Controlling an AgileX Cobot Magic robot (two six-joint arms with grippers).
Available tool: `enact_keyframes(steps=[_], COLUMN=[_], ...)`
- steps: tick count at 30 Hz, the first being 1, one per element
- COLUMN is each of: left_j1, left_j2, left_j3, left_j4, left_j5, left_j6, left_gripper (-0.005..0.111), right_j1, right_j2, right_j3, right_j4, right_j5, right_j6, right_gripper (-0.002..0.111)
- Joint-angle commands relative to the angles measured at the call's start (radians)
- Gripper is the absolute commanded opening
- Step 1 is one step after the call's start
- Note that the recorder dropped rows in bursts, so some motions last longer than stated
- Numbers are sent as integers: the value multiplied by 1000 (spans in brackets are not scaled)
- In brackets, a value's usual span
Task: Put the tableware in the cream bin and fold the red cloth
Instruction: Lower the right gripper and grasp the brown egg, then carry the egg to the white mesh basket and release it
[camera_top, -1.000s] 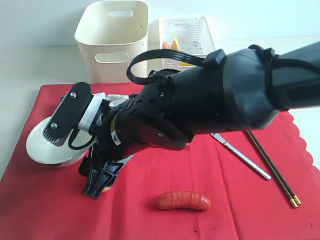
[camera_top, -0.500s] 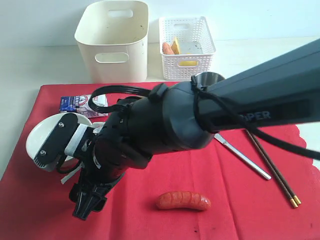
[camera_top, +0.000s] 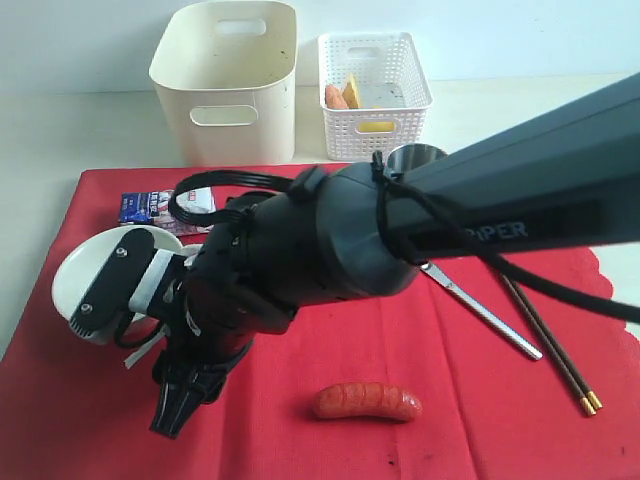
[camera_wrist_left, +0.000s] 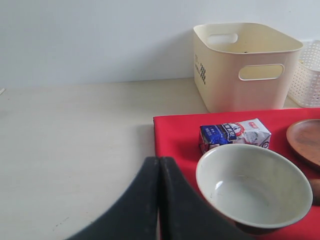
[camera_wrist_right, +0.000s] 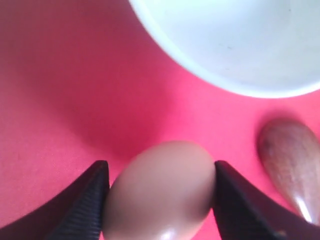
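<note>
**Desk:** What is the setting?

**Photographer:** A pale worktop against a plain white wall. The red cloth covers the near half. The cream bin stands at the far edge, just beside a white lattice basket.

**Desk:** What is the count?

**Photographer:** There is one bowl on the cloth toward the left edge and one wooden plate near it. Add one wooden spoon, one steel cup and one knife. A pair of chopsticks lies toward the right edge. There is also one sausage, one packet and one egg.

**Desk:** Is anything in the way?

**Photographer:** The right arm's bulk reaches across the cloth's middle and hides the plate and spoon from the exterior camera. The right gripper is low over the cloth just beside the bowl, with its fingers clamped on either side of the egg. The left gripper is by the cloth's left border with its fingers pressed together, holding nothing.
</note>
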Motion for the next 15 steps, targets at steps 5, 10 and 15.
enact_keyframes(steps=[5,10,15], left_j1=[1,1,1], left_j2=[-6,-6,-6], left_j3=[-1,-1,-1], left_j4=[-10,-10,-10], left_j5=[-3,-3,-3], left_j6=[-3,-3,-3], left_gripper=[1,1,1], right_j1=[-1,-18,-77], right_j2=[-70,-120,-151], right_j3=[-6,-6,-6], right_j4=[-28,-69,-119], right_j5=[59,98,98], right_j6=[0,8,67], right_gripper=[0,0,0])
